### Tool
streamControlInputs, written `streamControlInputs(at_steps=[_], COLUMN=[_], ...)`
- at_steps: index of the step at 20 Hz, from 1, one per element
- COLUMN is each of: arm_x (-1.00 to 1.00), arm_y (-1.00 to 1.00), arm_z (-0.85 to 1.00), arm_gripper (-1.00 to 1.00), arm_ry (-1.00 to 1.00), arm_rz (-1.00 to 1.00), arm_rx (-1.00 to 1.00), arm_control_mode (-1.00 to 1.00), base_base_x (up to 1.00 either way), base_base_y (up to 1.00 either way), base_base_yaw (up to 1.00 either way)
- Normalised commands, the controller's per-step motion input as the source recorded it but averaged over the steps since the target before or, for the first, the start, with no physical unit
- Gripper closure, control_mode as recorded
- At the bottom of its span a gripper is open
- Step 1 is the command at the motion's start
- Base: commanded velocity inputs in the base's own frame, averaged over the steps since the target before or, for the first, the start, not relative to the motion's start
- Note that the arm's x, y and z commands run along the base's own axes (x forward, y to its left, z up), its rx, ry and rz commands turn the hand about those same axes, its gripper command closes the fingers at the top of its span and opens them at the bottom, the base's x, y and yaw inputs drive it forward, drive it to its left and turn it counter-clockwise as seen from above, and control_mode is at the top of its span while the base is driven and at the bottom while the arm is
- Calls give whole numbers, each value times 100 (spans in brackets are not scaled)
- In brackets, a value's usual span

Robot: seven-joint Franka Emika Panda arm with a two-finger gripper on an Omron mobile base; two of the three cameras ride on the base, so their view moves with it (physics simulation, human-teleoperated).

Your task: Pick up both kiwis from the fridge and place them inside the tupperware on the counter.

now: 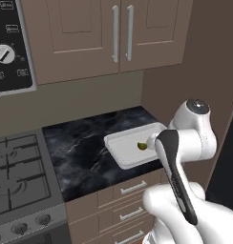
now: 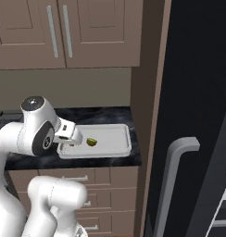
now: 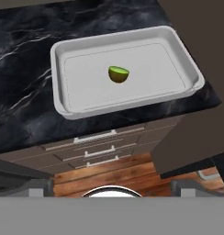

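The white tupperware [image 3: 86,98] [image 1: 119,151] [image 2: 117,144] lies on the black marble counter [image 3: 26,92] [image 1: 80,152], near its right end. A yellow-green kiwi [image 3: 118,74] [image 1: 142,146] [image 2: 91,141] rests inside it, about mid-tray. My gripper [image 3: 111,184] [image 2: 72,137] hovers over the tray's front edge, short of the kiwi. It is open, its grey fingers spread wide at the bottom corners of the hand view with nothing between them. The black fridge [image 2: 198,92] stands to the right of the counter. The kiwi is in view.
A grey gas stove [image 1: 18,171] adjoins the counter on the left. Tan upper cupboards [image 1: 104,33] hang above. Drawers with silver handles [image 3: 93,137] sit under the counter. The fridge's grey bar handle [image 2: 175,180] juts out at the lower right. A brown side panel [image 2: 149,115] separates counter and fridge.
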Motion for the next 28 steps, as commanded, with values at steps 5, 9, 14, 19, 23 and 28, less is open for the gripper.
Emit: streamControlInputs(at_steps=[5,9,14,19,23,28], arm_x=[-30,-10,-19,0,0,0], arm_y=[9,5,4,0,0,0], arm_z=[6,-5,-11,0,0,0], arm_gripper=[-100,-100,-100,-100,-100,-100], arm_ry=[0,0,0,0,0,0], arm_rz=[-1,0,0,0,0,0], arm_rx=[0,0,0,0,0,0], arm_control_mode=[-100,-100,100,100,100,100], base_base_x=[0,0,-31,-98,-99,-85], base_base_y=[0,0,7,26,31,25], base_base_yaw=[0,0,0,0,-15,-49])
